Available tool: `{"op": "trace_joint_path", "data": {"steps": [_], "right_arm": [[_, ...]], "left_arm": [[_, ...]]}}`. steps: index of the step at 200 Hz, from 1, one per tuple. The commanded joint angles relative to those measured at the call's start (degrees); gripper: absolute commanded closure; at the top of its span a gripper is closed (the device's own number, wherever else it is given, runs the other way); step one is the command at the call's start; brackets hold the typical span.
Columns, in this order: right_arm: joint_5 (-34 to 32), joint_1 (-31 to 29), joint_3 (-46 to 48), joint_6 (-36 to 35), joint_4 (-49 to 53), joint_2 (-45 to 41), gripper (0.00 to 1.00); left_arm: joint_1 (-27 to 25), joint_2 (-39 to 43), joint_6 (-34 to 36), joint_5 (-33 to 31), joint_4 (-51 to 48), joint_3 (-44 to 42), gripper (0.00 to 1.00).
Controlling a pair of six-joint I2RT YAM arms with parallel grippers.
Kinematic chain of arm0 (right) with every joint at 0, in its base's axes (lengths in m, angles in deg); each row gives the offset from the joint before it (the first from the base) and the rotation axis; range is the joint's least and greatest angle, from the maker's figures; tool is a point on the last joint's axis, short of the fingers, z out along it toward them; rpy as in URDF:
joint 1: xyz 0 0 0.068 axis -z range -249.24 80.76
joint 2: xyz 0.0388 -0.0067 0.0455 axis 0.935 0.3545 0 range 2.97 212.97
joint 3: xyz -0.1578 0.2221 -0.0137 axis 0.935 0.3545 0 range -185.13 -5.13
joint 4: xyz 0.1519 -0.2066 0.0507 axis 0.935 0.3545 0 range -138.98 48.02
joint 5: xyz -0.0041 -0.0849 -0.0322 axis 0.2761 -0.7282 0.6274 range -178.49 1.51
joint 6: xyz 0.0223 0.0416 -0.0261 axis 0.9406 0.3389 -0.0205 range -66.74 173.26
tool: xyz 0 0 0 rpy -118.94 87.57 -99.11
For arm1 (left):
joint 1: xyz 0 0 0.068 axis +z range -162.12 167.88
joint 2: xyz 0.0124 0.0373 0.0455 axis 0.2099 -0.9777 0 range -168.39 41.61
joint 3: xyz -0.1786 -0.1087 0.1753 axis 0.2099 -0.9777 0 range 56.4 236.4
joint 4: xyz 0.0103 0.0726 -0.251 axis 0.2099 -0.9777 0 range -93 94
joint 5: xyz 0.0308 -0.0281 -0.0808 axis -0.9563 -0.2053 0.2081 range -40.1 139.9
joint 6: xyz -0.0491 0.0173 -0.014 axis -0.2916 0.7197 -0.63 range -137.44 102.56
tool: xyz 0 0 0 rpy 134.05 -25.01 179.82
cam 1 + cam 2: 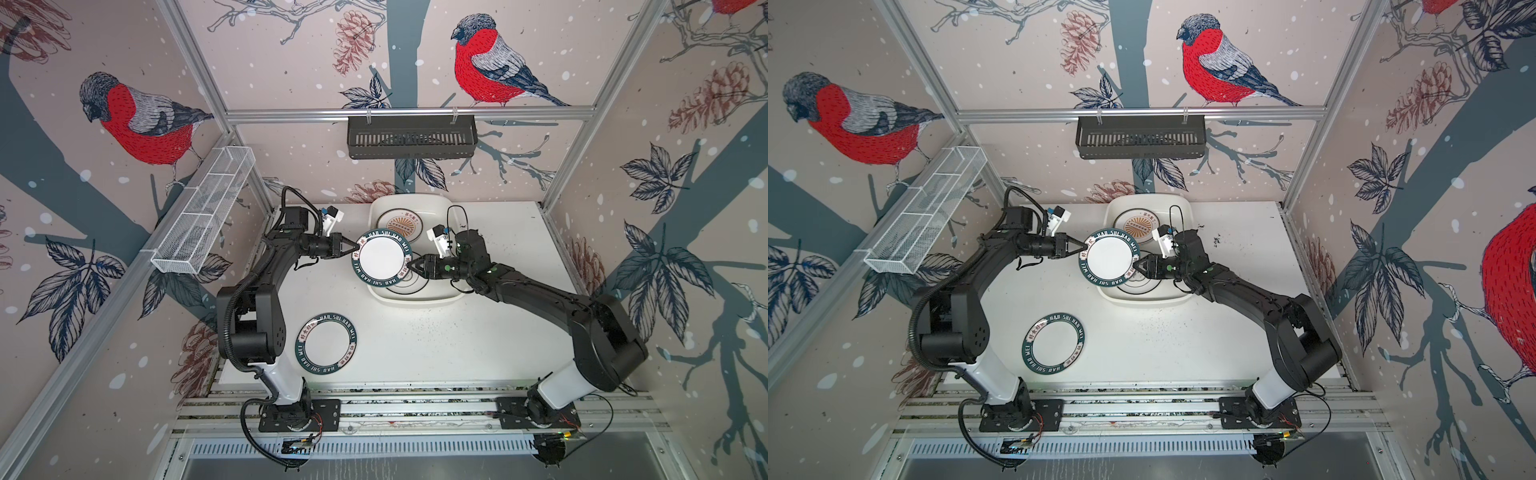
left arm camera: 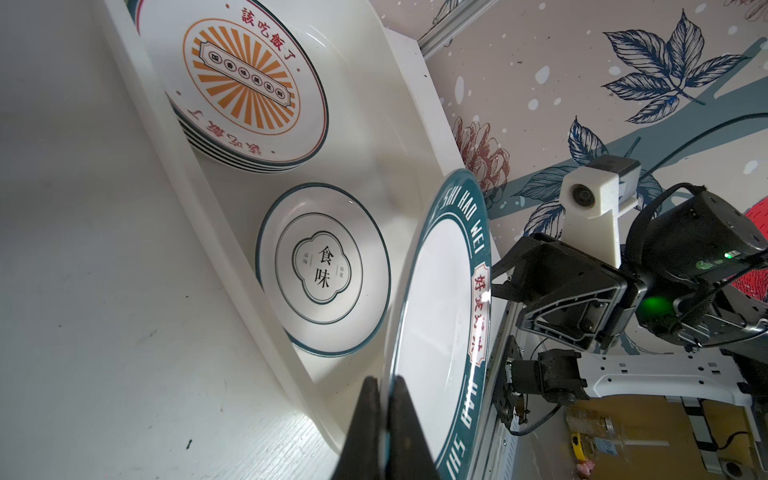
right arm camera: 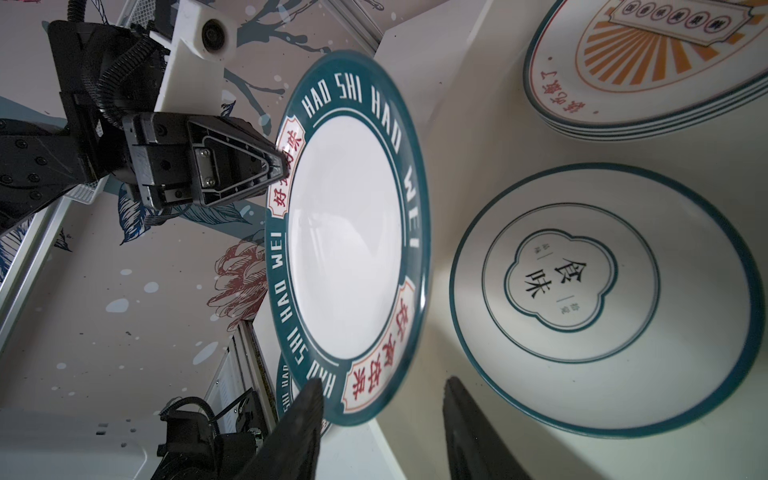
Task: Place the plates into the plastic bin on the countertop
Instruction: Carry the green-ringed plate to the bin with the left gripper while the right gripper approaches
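Your left fingers (image 2: 365, 424) are clamping the lettered plate (image 1: 381, 257) mid-frame; right fingers (image 3: 461, 415) are standing apart around its opposite rim.

Robot lab cell: aluminium framing (image 1: 409, 113), bird-wallpaper panels (image 1: 291, 62), arms (image 1: 540, 291) bolted to rails (image 1: 415, 409).

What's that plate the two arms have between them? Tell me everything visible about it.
The plate is round, glossy, seemingly ceramic: plain white centre, wide dark teal rim with white letters HAO SHI HAO WEI and red characters in pale panels. It hangs above the left side of the tub. The left gripper pinches its rim; the right gripper straddles the opposite edge with open jaws.
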Motion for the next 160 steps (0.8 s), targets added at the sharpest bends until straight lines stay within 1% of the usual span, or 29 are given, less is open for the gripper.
{"op": "trace_joint_path", "data": {"steps": [1,27,53,74,82,104,160], "right_arm": [[-0.72,-0.01,-0.29,0.03,-2.48,0.29,0.52],[-0.58,0.12,-0.11,0.57,-3.34,0.83,0.53],[0.03,0.44,-0.07,1.08,-4.26,1.10,0.57],[1.57,1.29,0.82,2.71,-6.70,1.28,0.64],[2.09,1.55,1.18,3.23,-7.46,1.32,0.70],[2.56,1.77,1.71,3.74,-8.39,1.25,0.74],[2.95,1.68,1.91,4.31,-9.15,1.46,0.76]], "left_arm": [[-0.95,0.35,1.17,3.24,-0.03,0.91,1.00],[-1.83,0.33,2.29,3.75,-0.74,1.03,1.00],[-2.13,0.58,2.51,3.63,-0.70,0.91,1.00],[-2.16,0.46,2.63,3.93,-0.89,0.82,1.00],[-2.23,0.41,2.63,3.93,-0.83,0.72,1.00],[-2.31,0.76,2.61,3.76,-0.53,0.17,1.00],[-3.02,0.95,2.69,3.75,-0.32,-0.30,1.00]]}}
